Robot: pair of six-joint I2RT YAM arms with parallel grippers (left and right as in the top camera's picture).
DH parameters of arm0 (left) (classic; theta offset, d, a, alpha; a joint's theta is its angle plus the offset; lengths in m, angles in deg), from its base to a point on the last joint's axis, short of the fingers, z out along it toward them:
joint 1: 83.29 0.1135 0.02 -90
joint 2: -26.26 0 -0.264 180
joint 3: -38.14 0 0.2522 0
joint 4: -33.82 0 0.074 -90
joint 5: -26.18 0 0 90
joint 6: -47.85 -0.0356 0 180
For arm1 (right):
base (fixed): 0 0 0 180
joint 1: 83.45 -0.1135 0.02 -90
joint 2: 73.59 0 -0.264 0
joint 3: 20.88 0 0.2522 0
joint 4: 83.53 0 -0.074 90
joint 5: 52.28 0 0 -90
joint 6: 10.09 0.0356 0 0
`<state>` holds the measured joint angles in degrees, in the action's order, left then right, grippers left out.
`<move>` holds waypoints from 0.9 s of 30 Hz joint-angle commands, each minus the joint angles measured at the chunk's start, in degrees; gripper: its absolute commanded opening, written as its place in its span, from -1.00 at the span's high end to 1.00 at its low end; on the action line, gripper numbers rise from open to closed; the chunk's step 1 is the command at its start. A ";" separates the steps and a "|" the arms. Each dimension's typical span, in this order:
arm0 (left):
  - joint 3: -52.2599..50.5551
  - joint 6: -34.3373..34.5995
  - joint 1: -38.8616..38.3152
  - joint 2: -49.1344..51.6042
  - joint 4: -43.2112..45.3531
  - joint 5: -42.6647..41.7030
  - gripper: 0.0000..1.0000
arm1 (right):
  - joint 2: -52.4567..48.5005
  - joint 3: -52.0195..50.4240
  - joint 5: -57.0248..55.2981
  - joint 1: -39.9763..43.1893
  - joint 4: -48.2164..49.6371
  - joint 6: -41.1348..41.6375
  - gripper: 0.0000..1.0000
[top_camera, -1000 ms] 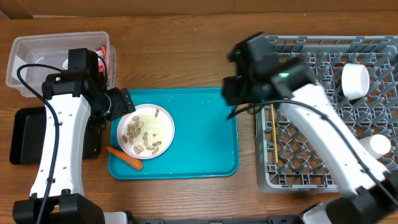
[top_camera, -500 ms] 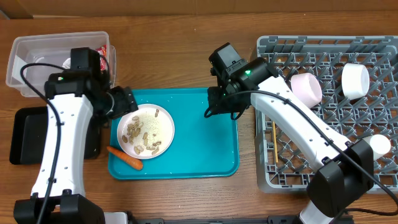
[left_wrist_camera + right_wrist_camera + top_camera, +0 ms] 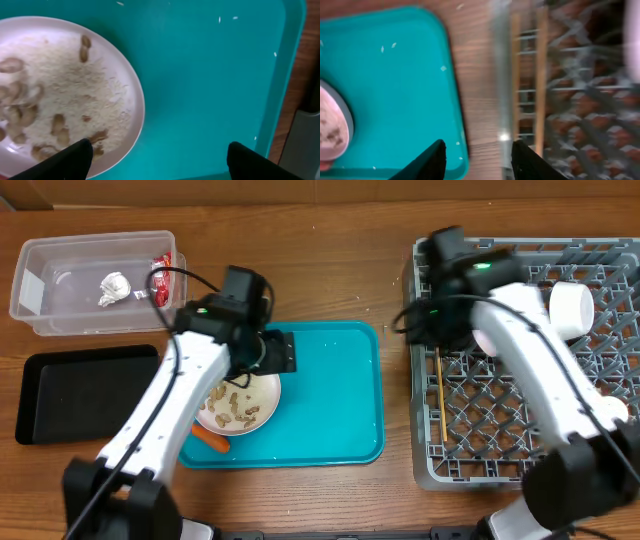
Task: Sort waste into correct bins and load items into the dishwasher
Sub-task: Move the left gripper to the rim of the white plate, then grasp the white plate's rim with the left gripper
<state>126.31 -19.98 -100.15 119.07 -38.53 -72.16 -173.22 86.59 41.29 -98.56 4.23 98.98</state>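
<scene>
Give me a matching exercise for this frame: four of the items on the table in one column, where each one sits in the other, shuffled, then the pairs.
Items:
1. tissue ball
2. carrot
3. chopsticks
4. peanut shells

Places:
A. on the white plate
B. in the grey rack
C. in the clear tub
D. on the teal tray, beside the plate

Pairs: 1-C, 2-D, 3-B, 4-A
</scene>
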 commanded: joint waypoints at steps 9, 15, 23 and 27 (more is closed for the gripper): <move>-0.85 1.20 -3.26 13.68 4.37 -0.28 -0.26 | 6.25 0.44 -1.40 9.40 -3.21 -4.59 0.07; -0.85 1.22 -3.43 16.65 6.95 -0.26 -0.21 | 6.25 0.44 -1.38 9.40 -2.93 -4.55 0.07; -0.87 1.22 -3.43 18.03 7.72 -0.24 -0.13 | 6.25 0.44 -1.38 9.40 -3.13 -4.55 0.07; -0.87 1.18 -3.43 19.41 7.58 -0.24 -0.11 | 6.25 0.44 -1.38 9.40 -3.15 -4.55 0.07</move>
<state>125.85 -19.15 -103.19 136.25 -30.92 -72.18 -167.52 86.61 40.24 -89.16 1.00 94.85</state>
